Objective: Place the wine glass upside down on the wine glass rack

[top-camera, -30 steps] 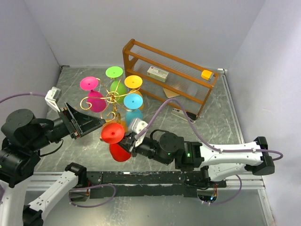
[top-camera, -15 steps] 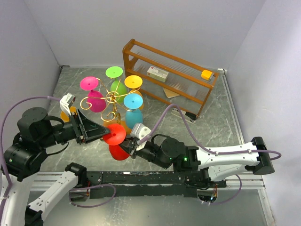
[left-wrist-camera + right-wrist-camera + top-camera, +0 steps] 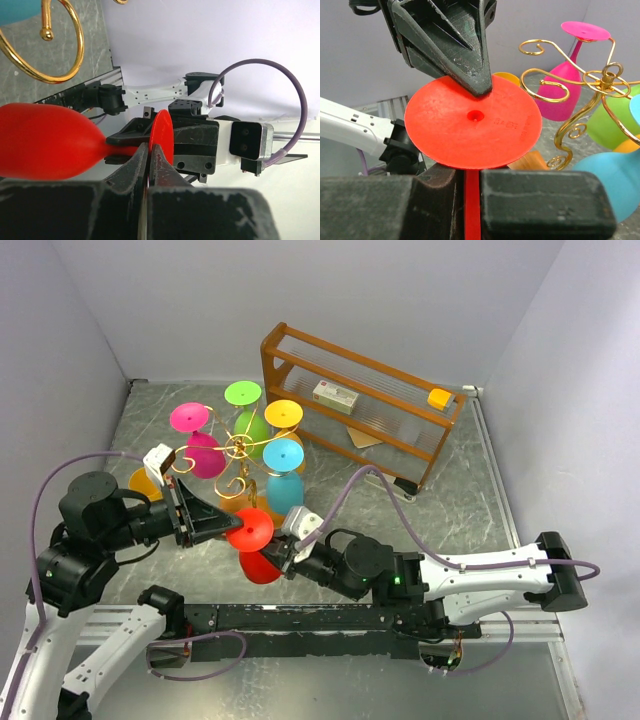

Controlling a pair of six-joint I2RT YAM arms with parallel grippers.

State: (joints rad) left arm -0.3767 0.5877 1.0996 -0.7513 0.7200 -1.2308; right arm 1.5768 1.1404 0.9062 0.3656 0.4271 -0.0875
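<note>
The red wine glass (image 3: 252, 532) hangs above the table's near middle, foot up and bowl low. My right gripper (image 3: 285, 548) is shut on its stem, which shows between the jaws of the right gripper (image 3: 468, 175) below the round foot (image 3: 475, 122). My left gripper (image 3: 228, 528) comes in from the left and is shut on the rim of that foot. In the left wrist view the left gripper (image 3: 149, 150) pinches the thin red disc, with the bowl (image 3: 45, 142) to the left. The gold wine glass rack (image 3: 238, 448) stands just behind.
Pink (image 3: 200, 445), green (image 3: 245, 410), yellow (image 3: 283, 415) and cyan (image 3: 284, 475) glasses hang upside down on the rack. An orange glass (image 3: 140, 483) sits left of it. A brown wooden shelf (image 3: 360, 400) stands at the back right. A gold scroll arm (image 3: 50, 77) curls close above the red bowl.
My left gripper swung right to the red glass and closed on the rim of its foot. The right gripper kept hold of the stem and shifted slightly toward the near edge.
</note>
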